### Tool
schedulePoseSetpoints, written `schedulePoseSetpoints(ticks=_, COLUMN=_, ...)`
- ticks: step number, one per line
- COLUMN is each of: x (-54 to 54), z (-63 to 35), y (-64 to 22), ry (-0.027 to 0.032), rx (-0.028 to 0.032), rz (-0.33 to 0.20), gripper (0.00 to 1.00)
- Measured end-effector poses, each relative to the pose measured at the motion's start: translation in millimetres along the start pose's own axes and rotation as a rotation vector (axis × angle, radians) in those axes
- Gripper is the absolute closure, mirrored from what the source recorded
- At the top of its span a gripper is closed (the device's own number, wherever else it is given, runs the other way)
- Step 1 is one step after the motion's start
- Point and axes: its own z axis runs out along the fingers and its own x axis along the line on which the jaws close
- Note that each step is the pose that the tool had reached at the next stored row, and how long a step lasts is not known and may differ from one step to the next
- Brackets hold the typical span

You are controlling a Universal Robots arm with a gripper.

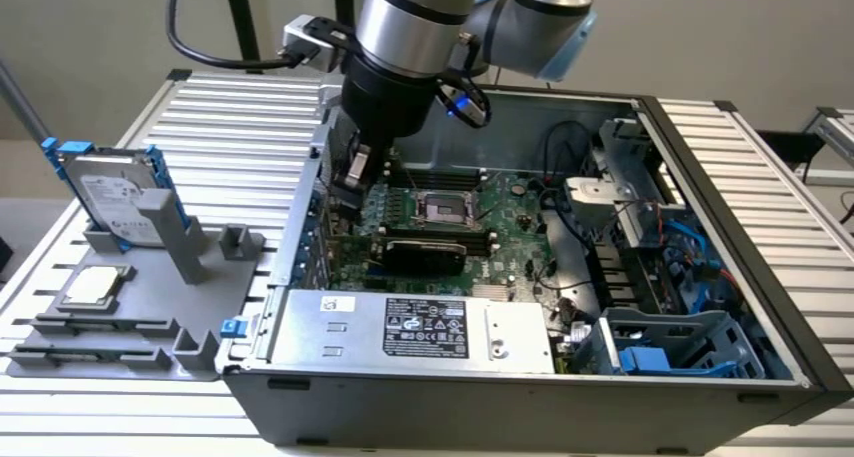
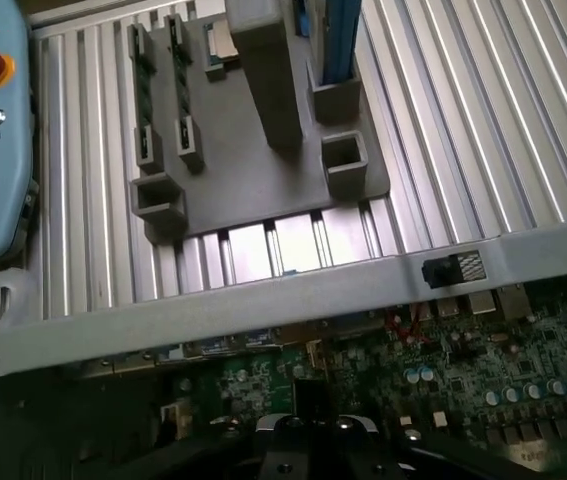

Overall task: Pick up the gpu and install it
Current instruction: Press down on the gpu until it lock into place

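Gripper (image 1: 351, 182): exterior view, lowered inside the open computer case (image 1: 747, 277) at its rear wall, closed as far as it goes; nothing is pinched between its parts. Gpu (image 1: 424, 250): black-coolered card lying along the motherboard (image 1: 514, 202), just beside the gripper, apparently at its slot. Judgement: seating wants even, straight pressure, bracket lined with the rear opening. Grey fixture (image 1: 200, 277) on the desk (image 1: 254, 117) holds the hard drive (image 1: 114, 197). Wrist view: gripper (image 2: 313, 440) over the motherboard (image 2: 483, 370); fixture (image 2: 263, 150) beyond the case wall (image 2: 263, 300).
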Motion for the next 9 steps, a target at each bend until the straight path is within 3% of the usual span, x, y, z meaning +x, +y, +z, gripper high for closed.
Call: schedulePoseSetpoints(ticks=9, x=-0.5, z=-0.8, y=-3.0, ry=-0.0324, rx=0.1623, rz=-0.006, gripper=0.89)
